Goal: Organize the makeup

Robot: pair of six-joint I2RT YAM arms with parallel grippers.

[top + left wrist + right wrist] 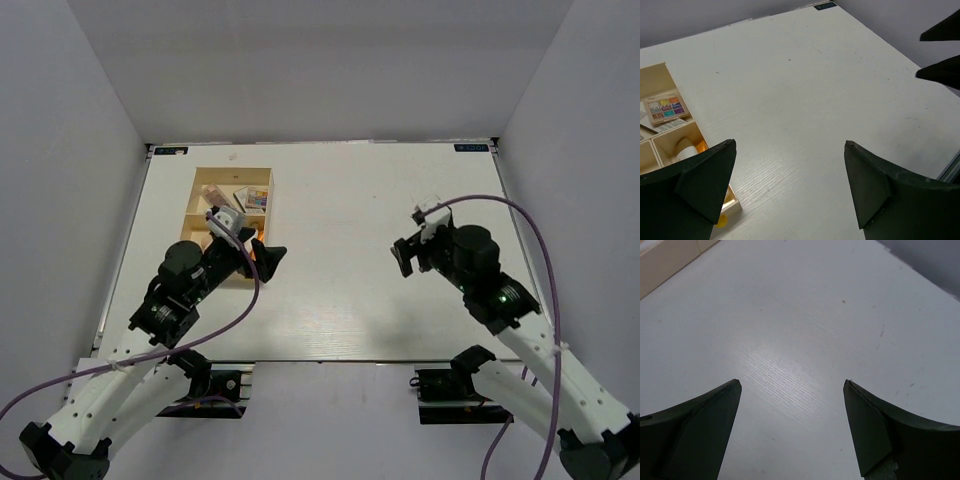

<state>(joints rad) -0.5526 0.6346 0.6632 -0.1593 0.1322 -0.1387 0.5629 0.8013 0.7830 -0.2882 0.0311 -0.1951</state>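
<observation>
Table (340, 190) below; left hand (790, 145) hovers released, pointing rightward; right hand (792, 382) released, pointing leftward.

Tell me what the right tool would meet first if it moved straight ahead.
Likely only the bare table: nothing lies ahead of the right tool. The box sits left of that line, though depth is unclear.

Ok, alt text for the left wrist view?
The left gripper hangs open over bare white table, holding nothing. At the left edge sits the wooden compartment box, with an eyeshadow palette in one compartment and a white-capped orange tube in the next.
</observation>
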